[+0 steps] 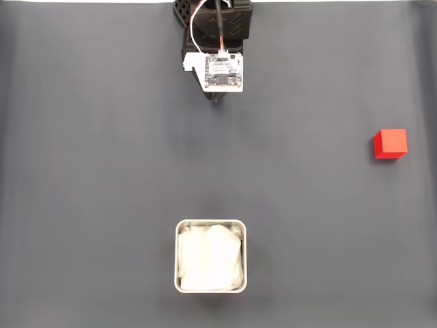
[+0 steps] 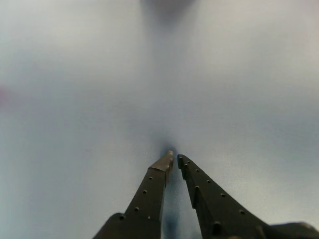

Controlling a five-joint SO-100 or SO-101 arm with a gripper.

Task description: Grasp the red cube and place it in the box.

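One red cube (image 1: 390,143) sits far over on the right side of the gray table (image 1: 89,171) in the fixed view. It is all alone there, with nothing touching it. The box (image 1: 211,256) sits low in the middle of that view, well apart from the cube. It is a shiny square tin with white paper inside, and the paper looks crumpled and soft.

The arm (image 1: 217,41) is at the top middle of the fixed view, far from both the cube and the box. In the wrist view, the gripper (image 2: 174,158) points at bare gray table. Its two dark fingers (image 2: 149,194) come together at the tips, with just a thin crack between them. It is pinched closed and holds nothing.

So the job has not really started yet. The cube is not picked up, and the box has no cube in it.

I think the cube will be easy to hold. It looks hard and stiff, so it should not squash. It is small, so it is likely light. Its sides look flat and dull, not shiny, so they should not be very slippery. The best place to grab it is on two flat sides that face away from each other, near the middle. Grabbing by the corners could make it twist or pop out. The fingers must open wide first to fit around it.
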